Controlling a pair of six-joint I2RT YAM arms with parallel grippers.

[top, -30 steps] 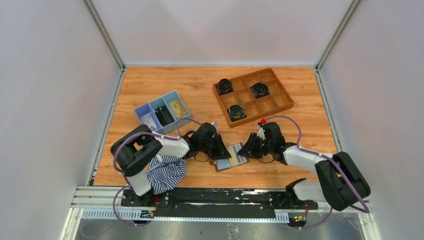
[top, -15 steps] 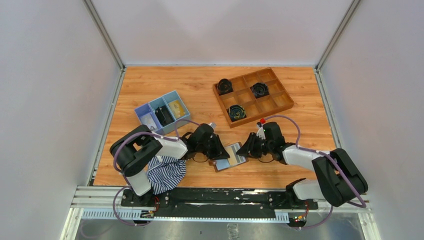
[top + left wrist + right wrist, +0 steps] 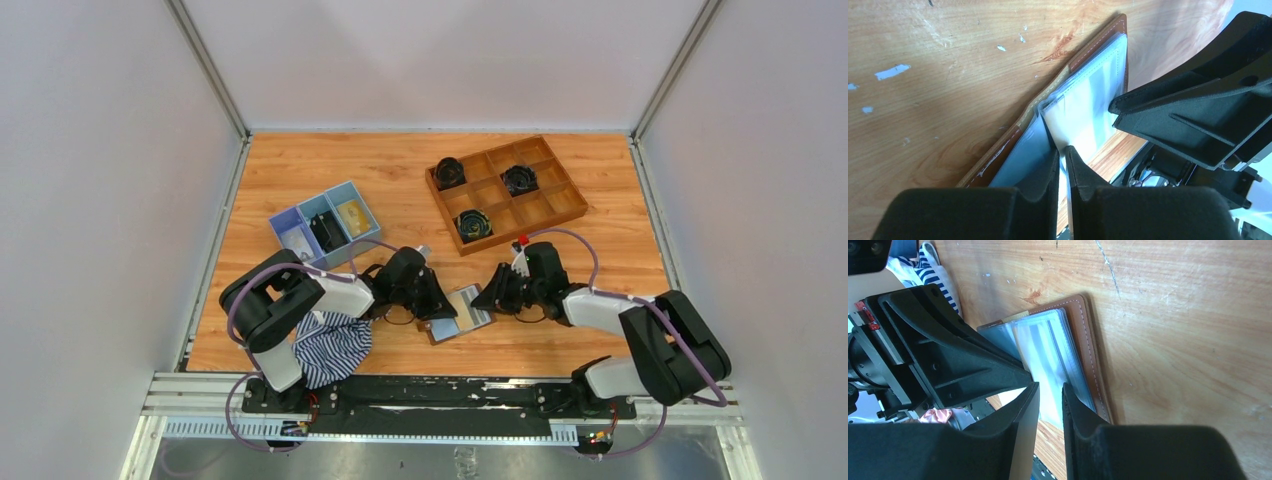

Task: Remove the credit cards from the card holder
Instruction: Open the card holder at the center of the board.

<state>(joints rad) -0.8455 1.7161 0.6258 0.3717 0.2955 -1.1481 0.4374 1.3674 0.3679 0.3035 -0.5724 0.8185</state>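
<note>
The card holder (image 3: 462, 312) lies open on the table between both grippers, brown cover down and pale grey-blue sleeves up. My left gripper (image 3: 437, 305) is at its middle; in the left wrist view the gripper (image 3: 1061, 152) is shut on a thin pale sleeve of the card holder (image 3: 1088, 110). My right gripper (image 3: 492, 298) is at the holder's right edge; in the right wrist view the gripper (image 3: 1050, 387) stands with a narrow gap over the sleeves of the card holder (image 3: 1048, 350). I see no loose card.
A light-blue compartment tray (image 3: 287, 222) with small items stands at the left rear. A brown wooden grid tray (image 3: 560, 212) holding three black coils stands at the right rear. A striped cloth (image 3: 335, 345) lies by the left arm's base.
My right gripper has moved slightly left at the holder's right edge. My left gripper has shifted slightly left, and the holder's sleeves have lifted a little.
</note>
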